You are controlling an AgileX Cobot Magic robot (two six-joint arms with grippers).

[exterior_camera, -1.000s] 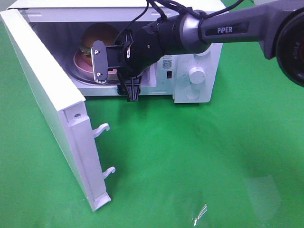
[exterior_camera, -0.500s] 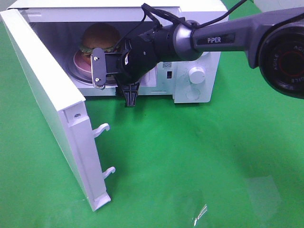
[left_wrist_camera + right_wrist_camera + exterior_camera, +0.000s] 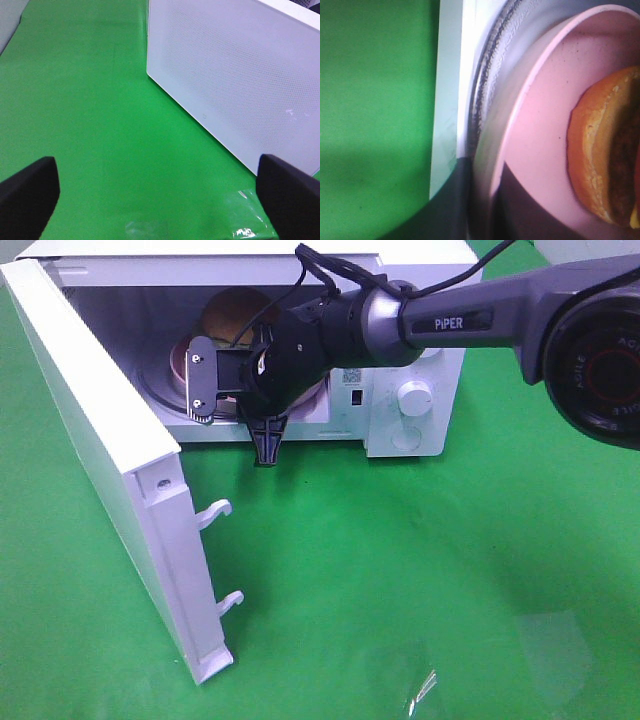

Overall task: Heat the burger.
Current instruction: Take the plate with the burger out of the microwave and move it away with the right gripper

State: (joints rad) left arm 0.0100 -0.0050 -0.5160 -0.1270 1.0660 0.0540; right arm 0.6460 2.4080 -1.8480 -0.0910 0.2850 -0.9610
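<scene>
The burger (image 3: 232, 312) sits on a pink plate (image 3: 184, 358) inside the open white microwave (image 3: 420, 350). My right gripper (image 3: 234, 412) is at the oven's mouth, by the plate's near rim. Its fingers are nearly closed, one silver-faced finger (image 3: 203, 380) in front of the plate and one black finger (image 3: 266, 443) lower down. The right wrist view shows the plate (image 3: 540, 130) close up, the burger's bun edge (image 3: 595, 150) and the glass turntable (image 3: 487, 85). My right gripper's fingers grip the plate's rim. My left gripper (image 3: 160, 200) is open and empty over the green cloth.
The microwave door (image 3: 100, 450) stands swung out to the left, with two latch hooks (image 3: 215, 512) on its edge. The control knobs (image 3: 414, 395) are on the right of the oven front. In the left wrist view a white perforated panel (image 3: 235, 85) stands close by. Green cloth (image 3: 420, 580) covers the table.
The plate with the burger has shifted to the right inside the microwave. My right gripper has turned a little and moved slightly left, its fingers now closed on the plate's rim.
</scene>
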